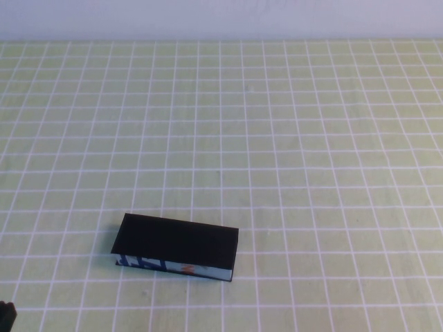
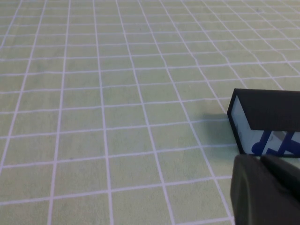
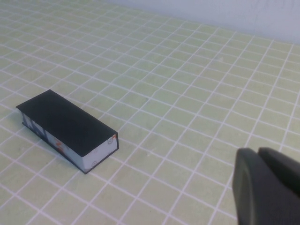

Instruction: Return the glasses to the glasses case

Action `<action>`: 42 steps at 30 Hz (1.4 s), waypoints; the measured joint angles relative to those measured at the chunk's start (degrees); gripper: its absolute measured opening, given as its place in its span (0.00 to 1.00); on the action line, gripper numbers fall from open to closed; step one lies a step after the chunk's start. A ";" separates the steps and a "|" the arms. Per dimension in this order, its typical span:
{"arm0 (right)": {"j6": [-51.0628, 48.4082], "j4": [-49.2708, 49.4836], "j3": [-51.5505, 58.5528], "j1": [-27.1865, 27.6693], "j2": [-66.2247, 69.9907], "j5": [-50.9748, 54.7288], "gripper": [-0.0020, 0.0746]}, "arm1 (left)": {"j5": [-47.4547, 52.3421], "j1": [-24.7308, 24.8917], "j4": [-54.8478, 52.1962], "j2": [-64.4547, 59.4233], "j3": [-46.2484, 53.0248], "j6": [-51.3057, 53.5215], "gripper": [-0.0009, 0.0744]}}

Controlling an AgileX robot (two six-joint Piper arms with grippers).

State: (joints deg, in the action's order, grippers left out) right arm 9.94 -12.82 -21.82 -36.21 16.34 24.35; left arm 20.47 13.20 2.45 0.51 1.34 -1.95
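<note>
The glasses case lies shut on the green checked cloth at the front left, its blue, white and orange-red patterned edge facing the near side. It also shows in the left wrist view and the right wrist view. The glasses are not in view. My left gripper is shut and empty, low and well short of the case's left end; a dark bit of it shows in the high view. My right gripper is shut and empty, well to the right of the case, outside the high view.
The green cloth with white grid lines covers the whole table. A pale wall runs along the far edge.
</note>
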 joint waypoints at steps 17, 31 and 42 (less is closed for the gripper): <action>0.00 0.07 0.00 0.00 0.00 0.00 0.00 | 0.02 0.00 0.12 0.13 0.00 0.09 0.01; 0.00 3.18 0.07 18.02 -4.37 0.00 0.00 | 0.12 0.00 0.22 0.13 0.00 0.22 0.01; 0.00 4.24 11.34 36.07 -13.78 -2.01 0.00 | 0.12 0.00 0.22 0.13 0.00 0.22 0.01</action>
State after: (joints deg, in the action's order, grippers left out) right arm 9.94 -8.57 -10.49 -0.14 2.56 22.33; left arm 20.58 13.20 2.67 0.64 1.34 -1.73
